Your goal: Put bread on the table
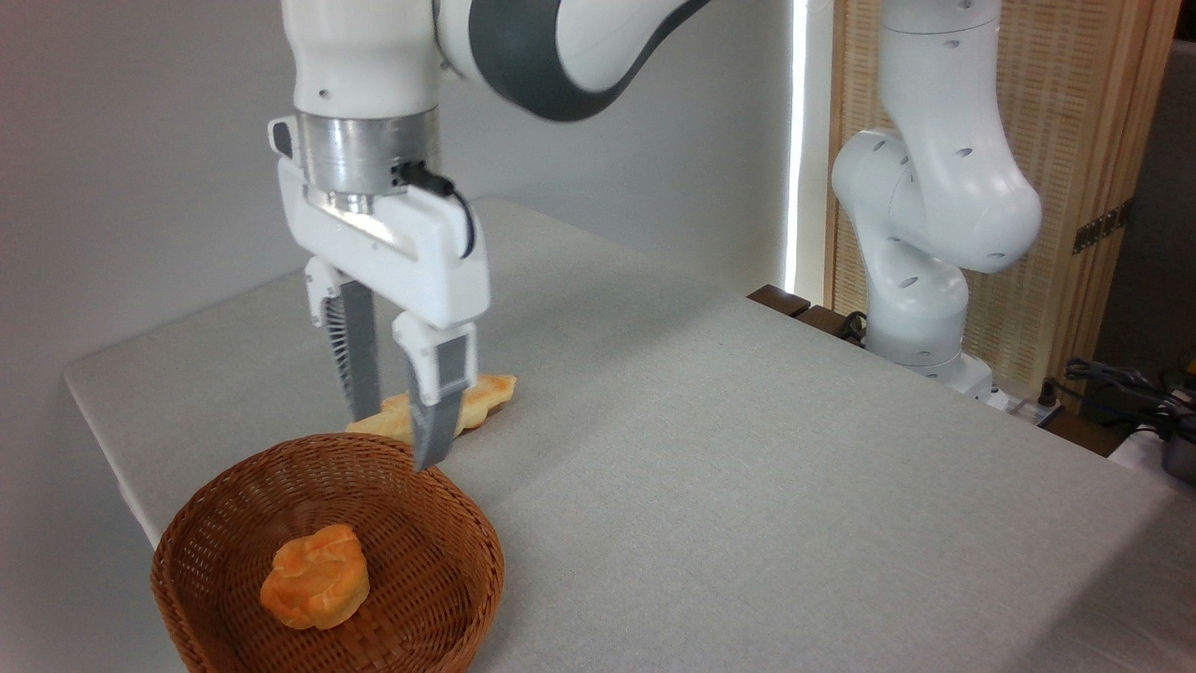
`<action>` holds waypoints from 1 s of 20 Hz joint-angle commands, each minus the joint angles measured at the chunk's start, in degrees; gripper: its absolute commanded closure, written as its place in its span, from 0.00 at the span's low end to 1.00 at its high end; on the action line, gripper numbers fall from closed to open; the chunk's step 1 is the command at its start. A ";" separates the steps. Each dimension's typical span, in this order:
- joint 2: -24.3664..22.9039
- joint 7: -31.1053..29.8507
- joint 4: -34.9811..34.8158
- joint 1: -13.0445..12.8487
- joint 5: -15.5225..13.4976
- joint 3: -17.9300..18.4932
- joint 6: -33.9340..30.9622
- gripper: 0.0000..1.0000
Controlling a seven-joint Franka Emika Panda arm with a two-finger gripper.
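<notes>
The bread (315,577), a small glossy orange-golden bun, lies inside the brown wicker basket (458,523) at the front left of the table (747,449). My gripper (392,439) hangs above the basket's far rim, behind and above the bun. Its two grey fingers (360,360) point down with a gap between them and nothing in that gap. The gripper is not touching the bun.
A longer, paler braided loaf (486,397) lies on the grey cloth just behind the basket, partly hidden by the fingers. The arm's white base (920,318) stands at the table's far right edge, with cables beside it. A wall is close on the left.
</notes>
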 commanded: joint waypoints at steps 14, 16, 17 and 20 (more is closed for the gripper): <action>12.63 -0.18 -2.10 -0.33 -0.85 -2.77 21.81 0.00; 13.33 -0.18 -2.10 -0.16 -0.76 -3.48 21.90 0.00; 13.60 -0.10 -2.01 -0.07 -0.76 -3.48 21.99 0.00; 14.56 -0.10 -2.09 0.02 -0.76 -3.57 23.30 0.00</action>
